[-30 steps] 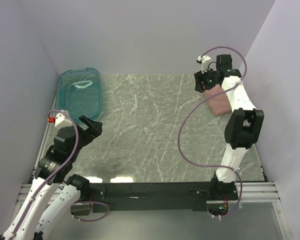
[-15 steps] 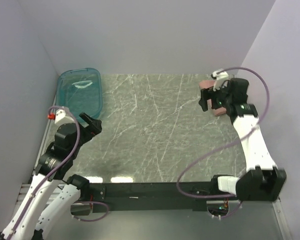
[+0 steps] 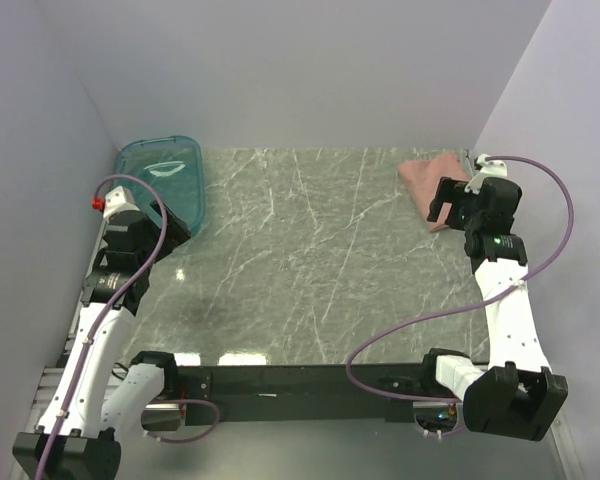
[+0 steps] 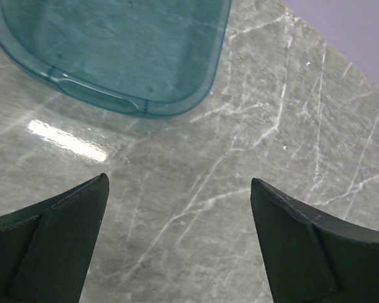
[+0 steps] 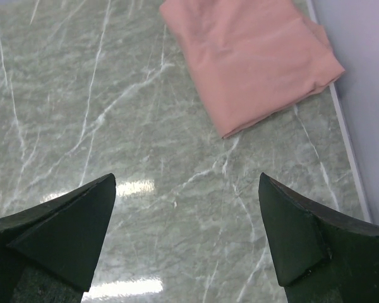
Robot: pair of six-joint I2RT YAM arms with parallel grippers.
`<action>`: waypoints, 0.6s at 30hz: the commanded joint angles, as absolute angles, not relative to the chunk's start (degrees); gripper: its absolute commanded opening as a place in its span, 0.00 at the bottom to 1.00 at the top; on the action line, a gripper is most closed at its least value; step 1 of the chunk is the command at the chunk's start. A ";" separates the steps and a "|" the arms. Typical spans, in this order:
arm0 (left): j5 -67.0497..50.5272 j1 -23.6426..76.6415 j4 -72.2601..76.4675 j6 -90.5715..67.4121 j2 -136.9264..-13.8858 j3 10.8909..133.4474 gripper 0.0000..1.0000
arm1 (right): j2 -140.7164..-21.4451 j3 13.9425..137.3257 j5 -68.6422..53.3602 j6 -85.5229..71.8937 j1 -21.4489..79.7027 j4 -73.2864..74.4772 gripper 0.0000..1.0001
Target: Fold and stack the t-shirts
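Observation:
A dusty-pink t-shirt (image 3: 425, 180) lies folded into a small flat bundle at the table's far right corner; in the right wrist view the t-shirt (image 5: 252, 60) sits beyond my fingers, its print hidden. My right gripper (image 3: 452, 203) hangs just on the near side of it, open and empty, with bare marble between the fingers (image 5: 63, 227). My left gripper (image 3: 170, 218) is at the left side, open and empty over the marble, close to the tub's near rim.
A teal see-through plastic tub (image 3: 160, 185) stands empty at the far left corner, its near edge (image 4: 101, 95) just ahead of my left fingers. Grey walls close the table on three sides. The right table edge (image 5: 341, 126) runs beside the shirt.
My right gripper let go of the folded shirt, opened wide and drew back toward the near side. The shirt now lies uncovered in the corner. My left arm moved forward toward the tub.

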State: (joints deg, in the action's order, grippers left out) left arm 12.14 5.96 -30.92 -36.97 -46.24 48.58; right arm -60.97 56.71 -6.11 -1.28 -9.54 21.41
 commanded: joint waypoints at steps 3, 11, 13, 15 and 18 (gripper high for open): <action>6.95 2.55 -28.30 -31.47 -45.09 49.84 0.99 | -59.41 57.48 -1.85 -6.76 -9.67 18.19 1.00; 8.26 2.37 -27.60 -30.76 -43.51 47.11 0.99 | -60.20 59.76 -3.25 -4.66 -9.67 19.86 1.00; 8.17 2.37 -27.42 -30.67 -43.16 47.11 0.99 | -60.12 60.12 -3.51 -4.13 -9.67 20.21 1.00; 8.17 2.37 -27.16 -30.41 -43.15 47.11 0.99 | -60.21 60.12 -3.52 -4.22 -9.67 20.30 1.00; 7.82 2.37 -27.07 -30.15 -43.33 47.29 0.99 | -60.12 60.03 -3.25 -4.66 -9.67 20.39 1.00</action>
State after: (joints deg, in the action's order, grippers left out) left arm 8.80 2.70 -29.67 -31.86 -43.97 47.24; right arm -60.82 57.43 -3.66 -4.80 -9.54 21.04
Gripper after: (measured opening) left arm 0.994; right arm 0.998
